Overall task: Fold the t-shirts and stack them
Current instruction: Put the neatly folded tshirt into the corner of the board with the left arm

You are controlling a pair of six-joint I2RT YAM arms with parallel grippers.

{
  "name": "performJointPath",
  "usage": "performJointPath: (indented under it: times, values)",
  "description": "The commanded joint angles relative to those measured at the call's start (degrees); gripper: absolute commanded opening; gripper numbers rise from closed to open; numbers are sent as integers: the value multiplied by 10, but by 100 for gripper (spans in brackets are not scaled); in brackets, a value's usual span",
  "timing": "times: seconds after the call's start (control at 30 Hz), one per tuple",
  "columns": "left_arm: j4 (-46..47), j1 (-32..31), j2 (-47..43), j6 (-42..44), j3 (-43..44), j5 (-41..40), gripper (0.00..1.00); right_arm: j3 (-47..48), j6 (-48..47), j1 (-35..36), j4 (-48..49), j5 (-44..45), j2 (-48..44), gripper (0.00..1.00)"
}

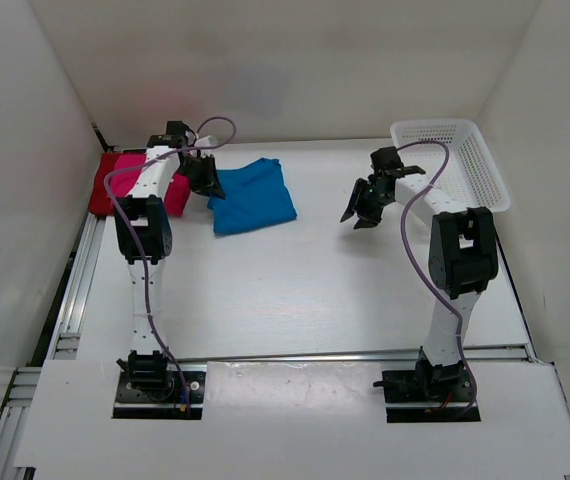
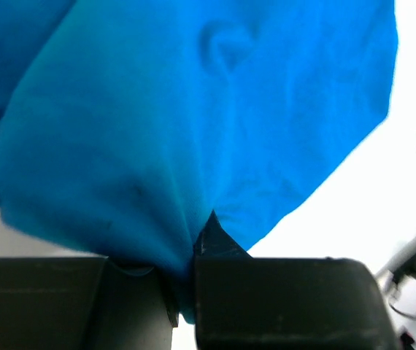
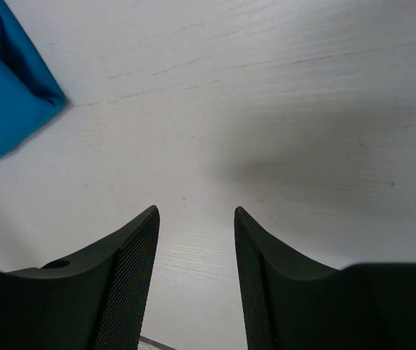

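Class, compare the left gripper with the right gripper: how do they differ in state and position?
1. The left gripper has its jaws pinched shut on the edge of the bright blue fabric t-shirt; the right gripper has its jaws apart and holds nothing.
2. The left gripper sits far left on the white table, at the shirt; the right gripper hangs over bare tabletop to the right.
Both are black and two-fingered.

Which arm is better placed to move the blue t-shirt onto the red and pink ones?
Left, probably. The left hand pinches the blue t-shirt right beside the pink t-shirt; the right hand hangs open and empty over the table.
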Motion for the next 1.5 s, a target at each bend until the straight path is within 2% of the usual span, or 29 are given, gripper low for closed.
performJointPath:
  times: [0.0, 0.17, 0.27, 0.33, 0.47, 0.53, 0.77, 0.9, 1.23, 1.47]
  values:
    - [29, -3, -46, 6, 26, -54, 10, -17, -11, -1, -12, 5, -20, 50]
    - [29, -10, -46, 6, 47, -134, 10, -23, -11, -1, -12, 5, -20, 50]
    - [49, -39, -75, 6, 33, -258, 10, -23, -11, -1, -12, 5, -14, 50]
    - [96, -45, -96, 6, 17, -339, 10, -18, -11, -1, -12, 5, -9, 50]
    - [112, -45, -102, 6, 60, -423, 10, -18, -11, -1, -12, 0, -4, 50]
    - [133, -45, -102, 6, 54, -465, 10, -18, -11, -1, -7, 0, 1, 50]
    - [157, -25, -121, 6, 49, -528, 10, -24, -11, -1, -1, 0, 1, 50]
    - [162, 13, -133, 6, 54, -542, 10, -30, -11, -1, -1, 0, 1, 50]
    - [162, 97, -184, 6, 42, -518, 10, -30, -21, -1, 4, 0, 7, 50]
    - [162, 123, -185, 6, 10, -513, 10, -30, -21, -1, 4, -5, 12, 50]
